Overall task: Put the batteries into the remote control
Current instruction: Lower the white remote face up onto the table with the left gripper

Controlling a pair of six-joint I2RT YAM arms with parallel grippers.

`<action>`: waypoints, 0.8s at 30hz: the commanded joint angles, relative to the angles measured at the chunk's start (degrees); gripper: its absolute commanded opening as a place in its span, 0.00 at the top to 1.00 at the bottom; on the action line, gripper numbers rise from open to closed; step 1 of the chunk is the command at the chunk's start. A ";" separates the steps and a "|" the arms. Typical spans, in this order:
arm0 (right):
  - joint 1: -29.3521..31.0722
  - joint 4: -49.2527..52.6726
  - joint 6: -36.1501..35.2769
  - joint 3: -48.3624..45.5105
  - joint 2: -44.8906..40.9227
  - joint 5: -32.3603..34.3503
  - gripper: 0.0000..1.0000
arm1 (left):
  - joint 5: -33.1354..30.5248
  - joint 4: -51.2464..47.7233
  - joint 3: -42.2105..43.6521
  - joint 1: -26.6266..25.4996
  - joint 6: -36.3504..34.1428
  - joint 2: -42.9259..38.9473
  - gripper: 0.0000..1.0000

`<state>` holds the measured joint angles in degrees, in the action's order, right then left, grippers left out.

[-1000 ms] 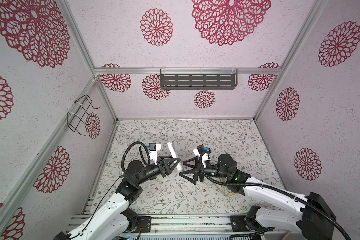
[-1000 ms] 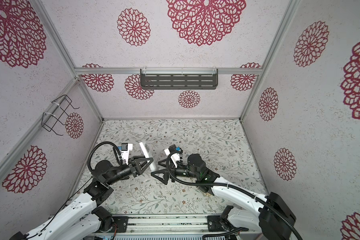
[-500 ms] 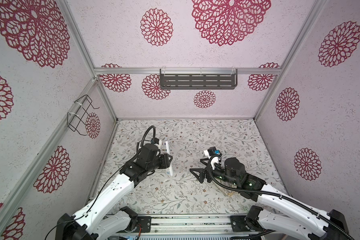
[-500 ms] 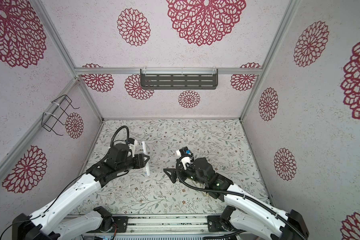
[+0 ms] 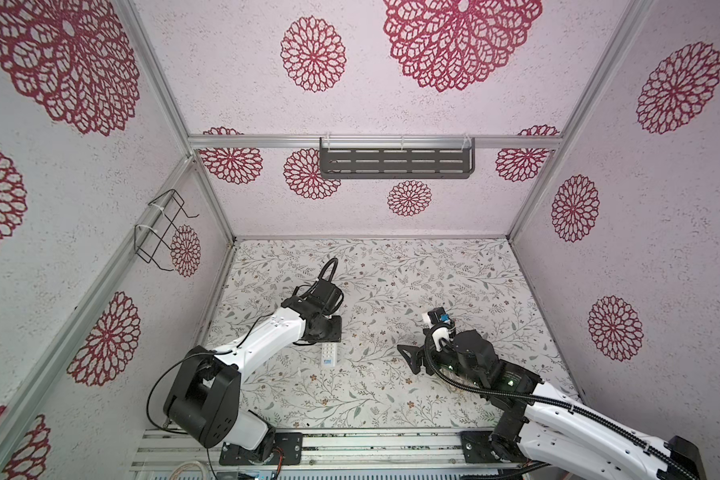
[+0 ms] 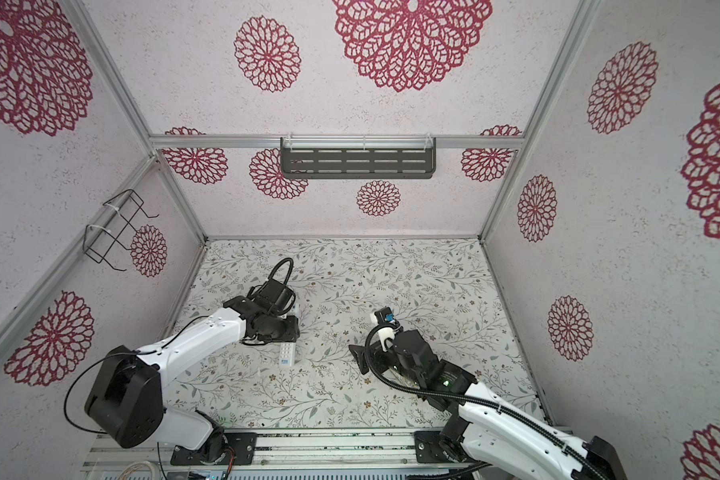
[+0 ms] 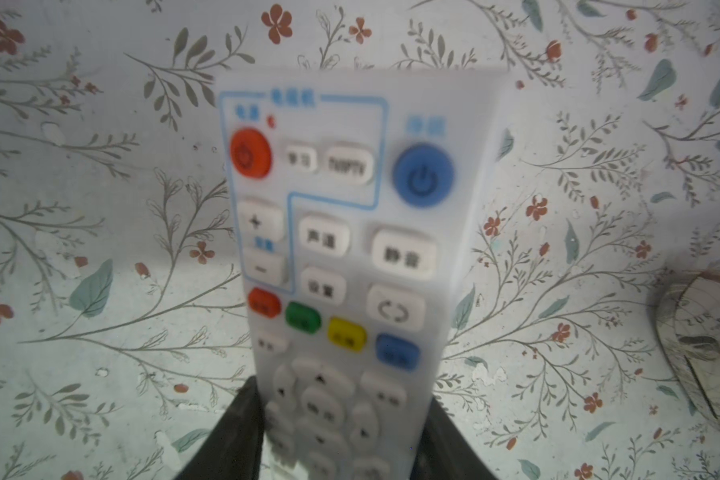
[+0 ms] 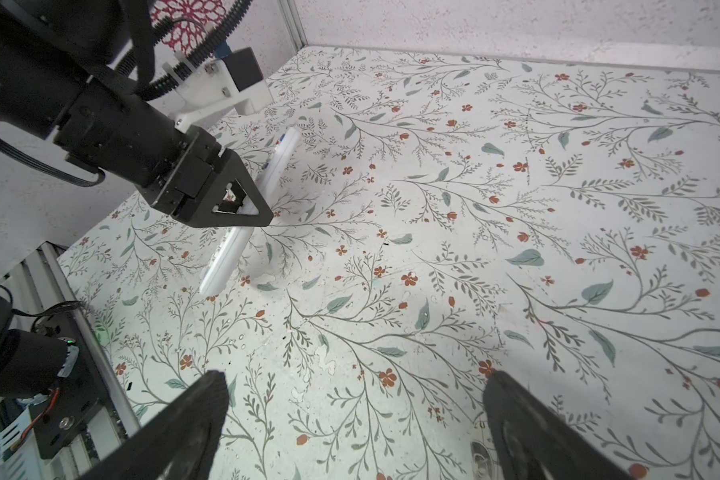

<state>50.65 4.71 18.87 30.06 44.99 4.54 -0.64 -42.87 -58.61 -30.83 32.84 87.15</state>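
We see the remote control (image 7: pixel 341 249) grasped by the left gripper (image 7: pixel 341 440). Its dark fingers (image 7: pixel 233 436) press against the two long sides of the white bar, roughly midway along it. The button face is turned up toward the wrist camera, and the orange and blue power buttons sit at the end beyond the grip.

In both top views only the remote's logo end (image 5: pixel 329 356) shows clearly, poking out from under the left wrist toward the robot's base. From the right wrist camera the remote looks tilted, with that logo end low over the floral table (image 5: pixel 391 291). We cannot tell whether it touches the surface.

The right gripper (image 8: pixel 358 415) is released. Its fingers (image 8: pixel 200 415) stand wide apart, with only table pattern between them. In a top view it (image 6: pixel 358 355) sits well apart from the remote, to the right of it, fingertips pointing toward it.

A pale printed pouch (image 7: pixel 707 345) lies on the table apart from the remote; only part of it shows.
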 commanded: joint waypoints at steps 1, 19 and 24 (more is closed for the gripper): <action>-0.20 -0.57 -1.56 -0.32 -0.96 1.81 0.01 | -1.11 0.51 -2.18 0.13 0.10 2.64 0.99; -0.20 -2.73 -2.61 -2.30 -0.11 1.66 0.01 | -1.51 3.56 -1.86 0.20 0.62 10.01 0.98; -0.20 -3.14 -2.44 -1.94 0.10 1.25 0.01 | -0.81 5.71 -0.77 0.17 1.34 11.41 0.99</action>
<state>50.65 4.08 17.54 26.96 45.32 5.74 -1.78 -40.14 -59.94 -30.83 33.39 97.67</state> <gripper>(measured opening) 0.989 0.504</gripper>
